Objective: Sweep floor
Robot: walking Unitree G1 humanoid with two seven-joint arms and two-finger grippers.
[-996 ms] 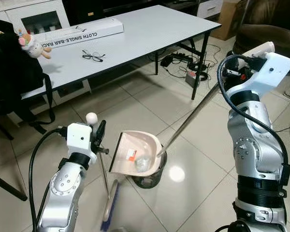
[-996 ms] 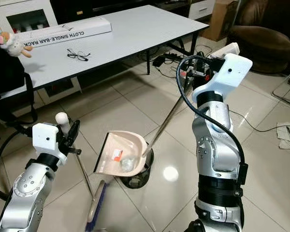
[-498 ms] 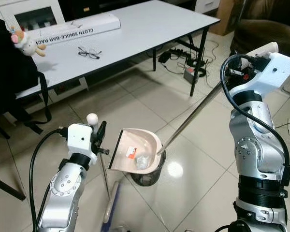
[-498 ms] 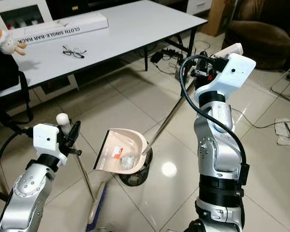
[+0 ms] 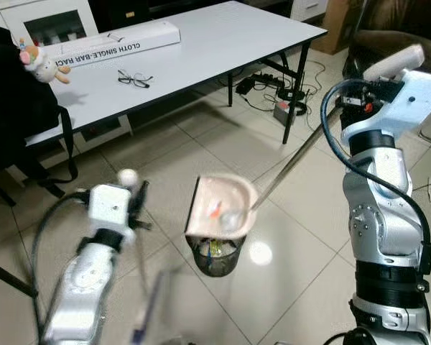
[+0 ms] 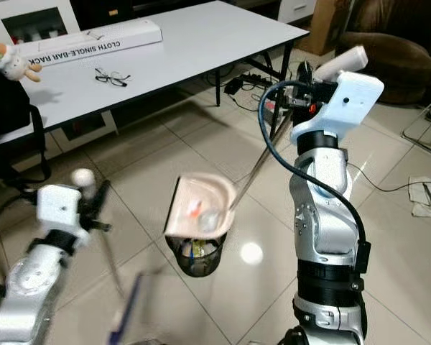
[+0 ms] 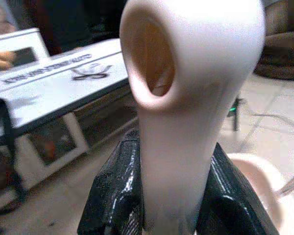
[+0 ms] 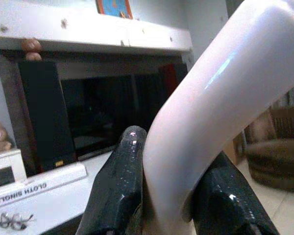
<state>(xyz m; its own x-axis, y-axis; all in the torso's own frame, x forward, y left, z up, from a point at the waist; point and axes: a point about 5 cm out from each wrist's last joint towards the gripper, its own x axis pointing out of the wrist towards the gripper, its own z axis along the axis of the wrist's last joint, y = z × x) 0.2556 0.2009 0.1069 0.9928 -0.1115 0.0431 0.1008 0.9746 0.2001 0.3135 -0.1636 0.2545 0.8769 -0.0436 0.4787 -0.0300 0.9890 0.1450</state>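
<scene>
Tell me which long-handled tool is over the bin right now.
The dustpan, held by the right gripper, is tipped over the black bin. The broom handle in the left gripper stays left.

Pale pink dustpan [image 5: 220,207] with orange sticker over black mesh bin [image 5: 215,256]; glossy beige tiled floor [image 5: 302,237]; white tabletop [image 5: 201,50]; black-framed glasses [image 5: 135,78]; brown sofa [image 6: 388,61].

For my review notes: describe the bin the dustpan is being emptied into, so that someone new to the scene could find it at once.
Start at the big white table, then look down to the tiled floor in front of it, between the robot's two arms. There stands a small dark mesh waste bin, directly under the tilted pinkish dustpan. It is the only container on the floor, with colourful scraps inside.
</scene>
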